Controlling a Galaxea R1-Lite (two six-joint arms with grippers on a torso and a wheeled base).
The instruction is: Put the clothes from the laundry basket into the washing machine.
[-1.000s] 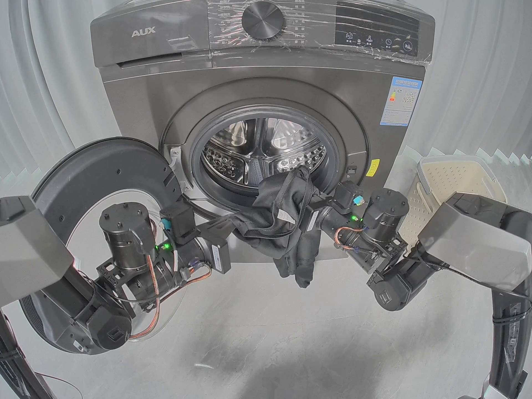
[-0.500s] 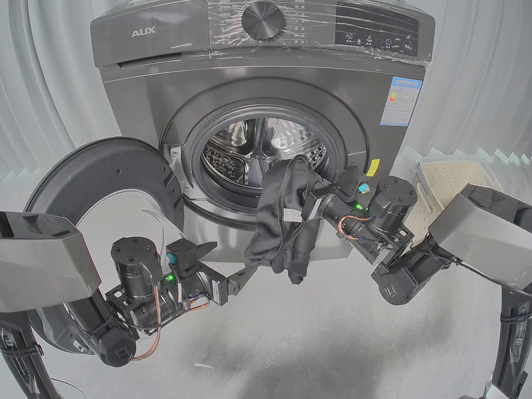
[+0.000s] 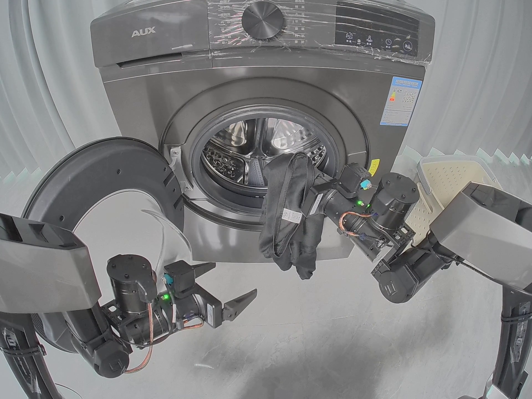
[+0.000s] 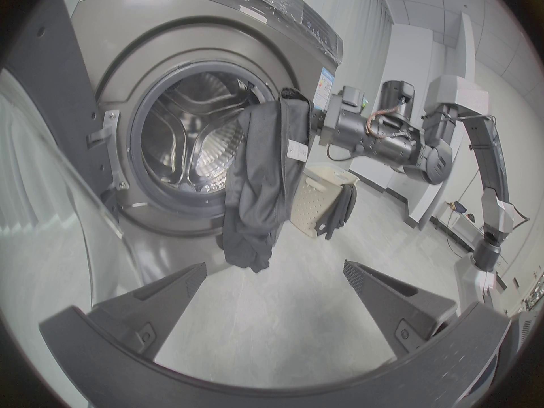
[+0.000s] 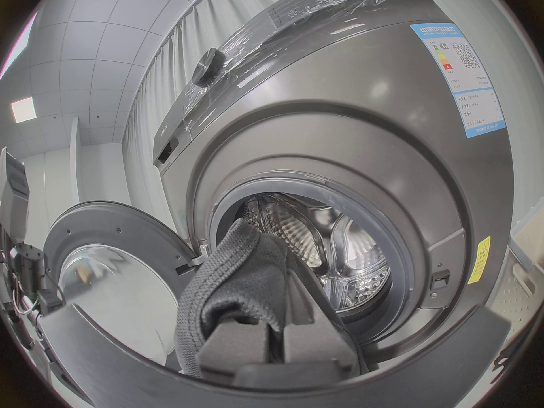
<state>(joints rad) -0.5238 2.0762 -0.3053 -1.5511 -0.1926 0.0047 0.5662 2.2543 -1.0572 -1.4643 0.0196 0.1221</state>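
R gripper (image 3: 312, 188) clamped on dark garment (image 3: 291, 217), held up at washing machine (image 3: 166, 92) drum mouth; cloth hangs in front of lower rim, outside drum. L gripper (image 3: 233, 279) low near open door (image 3: 100, 173), fingers spread wide, empty. Laundry basket (image 3: 460, 174) beside machine, R side.

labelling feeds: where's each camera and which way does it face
Head: atop the robot, looking down at the washing machine; left gripper and right gripper show.
Left wrist: low, facing the drum; own open fingers in front.
Right wrist: close up, facing the drum; own fingers clamp the black garment.
All share the drum.
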